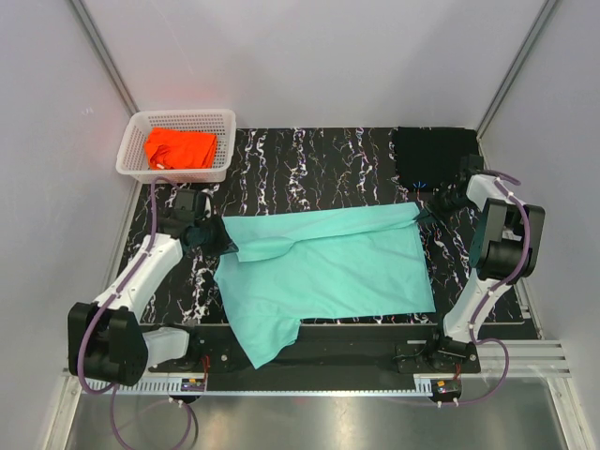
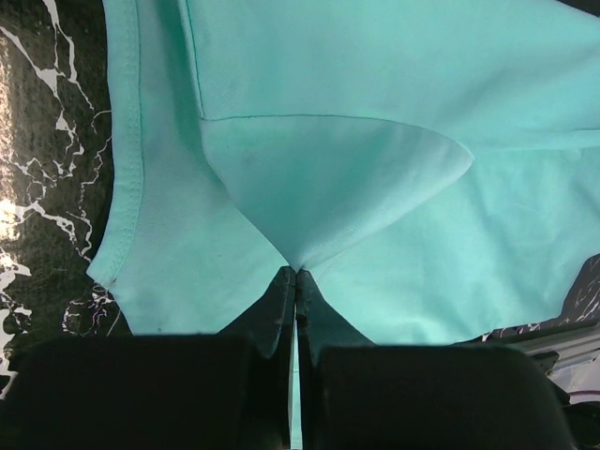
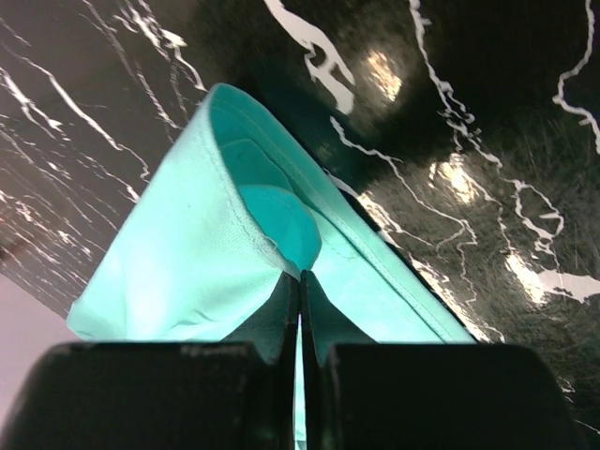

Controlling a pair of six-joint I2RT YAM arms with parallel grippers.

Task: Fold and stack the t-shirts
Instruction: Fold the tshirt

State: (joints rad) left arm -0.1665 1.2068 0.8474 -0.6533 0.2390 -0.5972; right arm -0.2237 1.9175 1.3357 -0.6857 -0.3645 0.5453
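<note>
The mint-teal t-shirt lies spread across the middle of the tabletop, one corner hanging toward the near edge. My left gripper is shut on its left edge; the left wrist view shows the cloth pinched at the fingertips. My right gripper is shut on the shirt's far right corner; the right wrist view shows the hem pinched at the tips. The orange t-shirt lies bunched in the white basket. The black t-shirt lies folded at the far right corner.
The white lattice basket stands at the far left corner. The black white-veined tabletop shows behind the teal shirt. Grey walls close in on both sides and the back. A metal rail runs along the near edge.
</note>
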